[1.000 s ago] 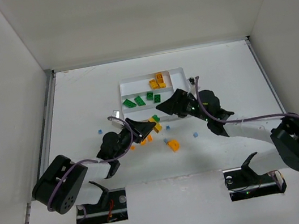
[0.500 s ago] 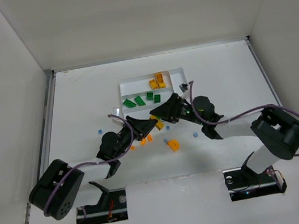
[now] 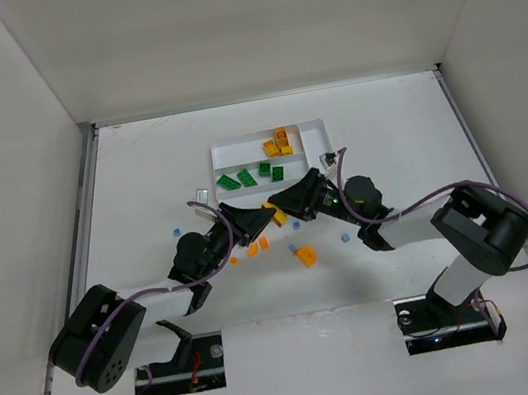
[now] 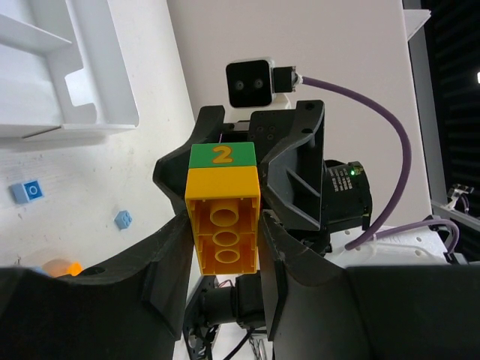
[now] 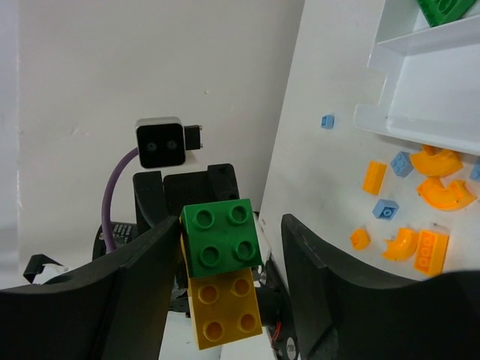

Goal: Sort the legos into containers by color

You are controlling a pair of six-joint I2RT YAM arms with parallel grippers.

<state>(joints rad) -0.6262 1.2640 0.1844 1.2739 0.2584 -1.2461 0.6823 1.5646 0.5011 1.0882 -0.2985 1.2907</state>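
Squarely stacked, studded plastic bricks (image 5: 222, 247)

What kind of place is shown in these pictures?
Most likely a robot test booth in a lab, not a home. Plain white walls enclose a white table; the left arm and right arm are mounted at its near edge, and a tray and small legos lie on it.
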